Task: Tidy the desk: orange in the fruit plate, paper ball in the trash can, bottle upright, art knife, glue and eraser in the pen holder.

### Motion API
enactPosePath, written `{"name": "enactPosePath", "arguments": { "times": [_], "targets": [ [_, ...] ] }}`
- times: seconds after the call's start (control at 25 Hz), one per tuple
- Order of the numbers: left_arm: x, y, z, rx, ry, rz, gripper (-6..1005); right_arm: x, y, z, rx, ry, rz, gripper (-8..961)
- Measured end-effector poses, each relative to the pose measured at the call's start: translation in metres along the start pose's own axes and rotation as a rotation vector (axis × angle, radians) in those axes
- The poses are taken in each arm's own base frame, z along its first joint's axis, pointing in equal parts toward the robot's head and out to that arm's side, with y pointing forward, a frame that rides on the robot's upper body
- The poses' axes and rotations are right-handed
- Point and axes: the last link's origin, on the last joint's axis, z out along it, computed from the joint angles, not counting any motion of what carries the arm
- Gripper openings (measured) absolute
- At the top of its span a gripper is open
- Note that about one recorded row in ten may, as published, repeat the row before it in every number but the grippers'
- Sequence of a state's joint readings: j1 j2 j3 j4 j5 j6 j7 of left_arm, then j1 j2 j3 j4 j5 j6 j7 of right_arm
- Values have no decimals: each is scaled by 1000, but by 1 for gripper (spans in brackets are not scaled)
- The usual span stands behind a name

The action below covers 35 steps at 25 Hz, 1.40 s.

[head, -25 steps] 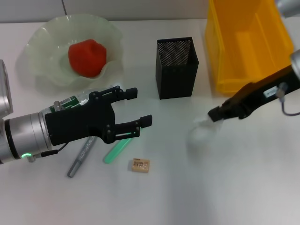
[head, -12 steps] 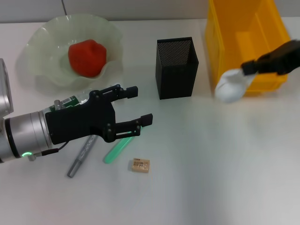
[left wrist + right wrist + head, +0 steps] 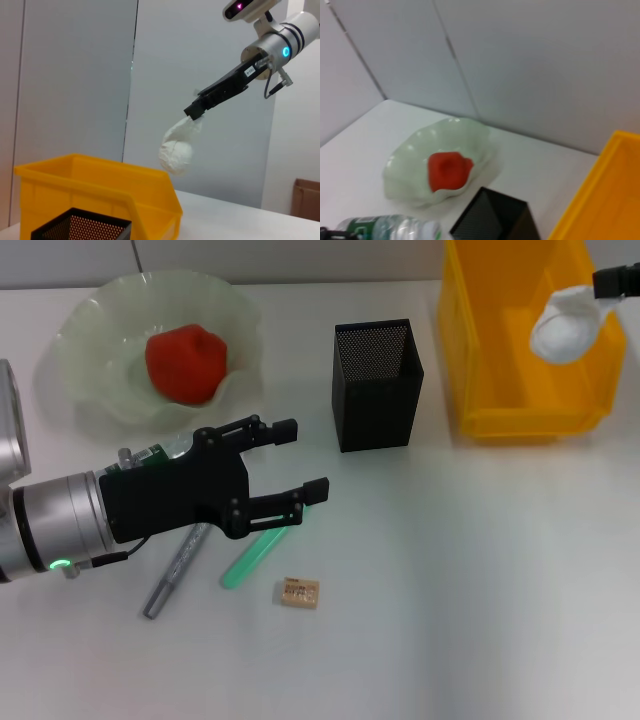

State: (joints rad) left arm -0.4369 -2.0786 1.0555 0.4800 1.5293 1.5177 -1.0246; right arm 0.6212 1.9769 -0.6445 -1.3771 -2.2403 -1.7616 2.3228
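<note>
Mostly hidden: bottle (image 3: 150,453) beneath left tool (image 3: 290,460).

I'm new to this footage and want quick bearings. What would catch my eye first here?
The paper ball hangs from the right tool above the bright yellow trash can at the desk's far right. Opposite, the orange sits in the pale-green fruit plate. The left tool hovers open over the lying bottle.
</note>
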Motion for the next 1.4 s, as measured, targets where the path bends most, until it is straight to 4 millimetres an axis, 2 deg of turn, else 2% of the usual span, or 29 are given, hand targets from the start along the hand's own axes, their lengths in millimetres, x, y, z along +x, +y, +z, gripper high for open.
{"name": "enactPosePath", "arguments": {
  "times": [0.16,0.4,0.56,0.96,1.2,1.4],
  "targets": [
    [3,-1,1,8,18,0,800,2,-10,2,35,-16,23,12],
    [5,-2,2,9,25,6,800,12,-36,23,-3,-48,80,14],
    [5,-2,2,9,25,8,800,15,-44,27,23,-57,83,15],
    [2,-2,2,18,20,5,801,22,-51,38,61,-80,9,18],
    [3,-3,3,15,20,5,801,8,-51,42,66,-98,-32,20],
    [2,-2,3,13,19,5,801,4,-51,43,63,-98,-33,21]
  ]
}}
